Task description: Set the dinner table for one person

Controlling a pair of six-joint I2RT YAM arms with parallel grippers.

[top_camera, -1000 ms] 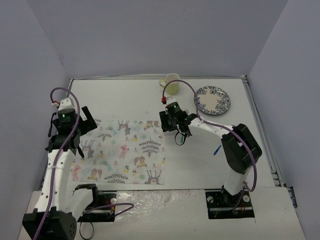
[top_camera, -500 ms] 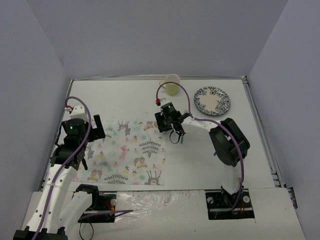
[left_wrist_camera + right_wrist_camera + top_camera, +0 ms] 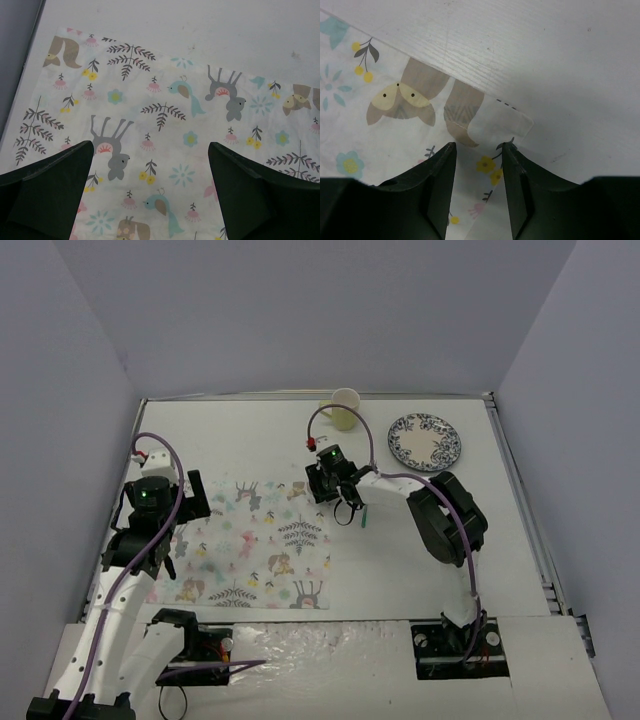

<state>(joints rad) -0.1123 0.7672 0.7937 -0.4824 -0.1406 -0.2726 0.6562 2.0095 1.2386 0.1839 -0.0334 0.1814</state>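
Top external view: one matte white rectangular surface [image 3: 385, 570] with thin metal edging fills the middle of the frame, from the arm bases at the bottom to the back wall. On it lie one floral-and-animal placemat [image 3: 250, 550] at lower left, one pale yellow cup [image 3: 343, 408] at the far edge, and one blue-patterned plate [image 3: 425, 439] at upper right. Of the two end effectors, the left end effector [image 3: 150, 145] hangs with jaws wide apart over the placemat, and the right end effector [image 3: 478, 146] stands with jaws narrowly apart above the placemat's folded corner [image 3: 502, 120], clamping nothing.
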